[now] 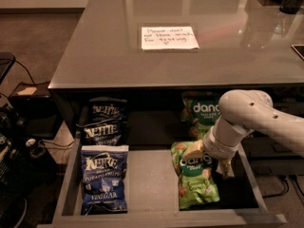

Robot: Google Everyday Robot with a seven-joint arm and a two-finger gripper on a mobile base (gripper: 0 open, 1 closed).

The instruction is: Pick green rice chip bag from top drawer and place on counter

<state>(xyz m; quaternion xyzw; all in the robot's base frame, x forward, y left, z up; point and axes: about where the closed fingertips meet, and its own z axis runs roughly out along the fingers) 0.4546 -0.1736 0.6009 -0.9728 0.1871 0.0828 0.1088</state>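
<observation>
The top drawer stands pulled out under the counter. A green rice chip bag lies flat at the drawer's front right. A second green bag stands behind it at the back. My gripper is down on the upper part of the front green bag, over its dark "dang" circle. It is open, with one finger at the bag's upper left and the other at its right edge. The white arm comes in from the right and hides the bag's top right corner.
A blue Kettle bag lies at the drawer's front left, with two dark Kettle bags behind it. A white handwritten note lies on the counter. Cables and dark equipment sit on the floor to the left.
</observation>
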